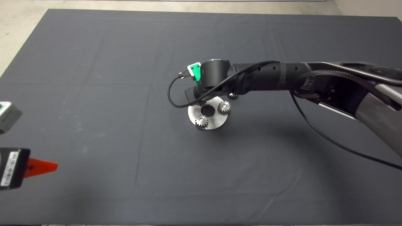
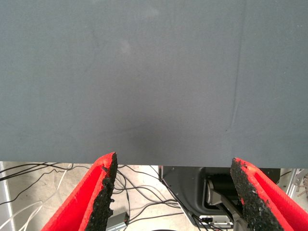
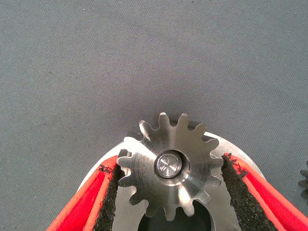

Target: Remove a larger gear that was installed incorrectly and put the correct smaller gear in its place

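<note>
right gripper (image 3: 168, 192): down over the round steel plate (image 1: 216, 121), at the plate's far edge in the head view, where the arm's wrist hides it
right gripper state: fingers spread about as wide as the big gear; the black pads (image 3: 240, 192) sit at the gear's teeth on both sides, one touching or nearly so, the other with a thin gap; a firm grip cannot be told
big gear (image 3: 169, 166): directly between the right gripper's pads, seated on a shiny pin on the plate; hidden under the wrist in the head view
two small gears on the plate: one (image 1: 224, 107) just beside the gripper, the other (image 1: 201, 121) on the plate's near edge, further from the gripper
loose small gear (image 1: 232, 96): on the mat (image 1: 94, 78) just off the plate, under the right arm, half hidden
plate's centre hole (image 1: 207, 109): dark, next to the gripper, between the three gears
left gripper (image 2: 173, 192): parked at the mat's edge, well apart from the plate, fingers wide open with nothing between them; cables and floor show beyond the mat edge
</note>
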Available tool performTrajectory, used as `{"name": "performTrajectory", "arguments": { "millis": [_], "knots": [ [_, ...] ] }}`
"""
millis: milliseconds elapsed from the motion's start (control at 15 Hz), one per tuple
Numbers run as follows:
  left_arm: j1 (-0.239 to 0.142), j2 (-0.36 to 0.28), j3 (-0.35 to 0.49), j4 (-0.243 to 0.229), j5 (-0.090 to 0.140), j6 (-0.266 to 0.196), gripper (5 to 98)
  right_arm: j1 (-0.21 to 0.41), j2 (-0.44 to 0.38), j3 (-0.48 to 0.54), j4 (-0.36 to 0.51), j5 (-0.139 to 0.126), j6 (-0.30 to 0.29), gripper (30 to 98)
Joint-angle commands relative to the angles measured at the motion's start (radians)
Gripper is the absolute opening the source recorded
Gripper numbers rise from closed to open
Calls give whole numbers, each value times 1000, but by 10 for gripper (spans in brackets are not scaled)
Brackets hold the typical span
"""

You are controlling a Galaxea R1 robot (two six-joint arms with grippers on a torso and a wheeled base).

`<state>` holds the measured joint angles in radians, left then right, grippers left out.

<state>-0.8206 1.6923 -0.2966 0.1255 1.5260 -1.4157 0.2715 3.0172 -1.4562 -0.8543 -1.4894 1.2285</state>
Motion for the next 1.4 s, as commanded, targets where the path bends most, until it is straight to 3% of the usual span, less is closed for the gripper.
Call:
{"name": "performTrajectory", "arguments": {
  "millis": [0,800,1333],
  "knots": [
    [-12,-9,16,17,63,6,592,25,-1,4,-45,-19,-3,554],
    [-12,-7,15,17,65,6,592,-11,-1,5,-52,-20,2,502],
    [-12,-3,13,17,63,6,592,-8,-2,15,-52,-38,6,466]
  ]
}}
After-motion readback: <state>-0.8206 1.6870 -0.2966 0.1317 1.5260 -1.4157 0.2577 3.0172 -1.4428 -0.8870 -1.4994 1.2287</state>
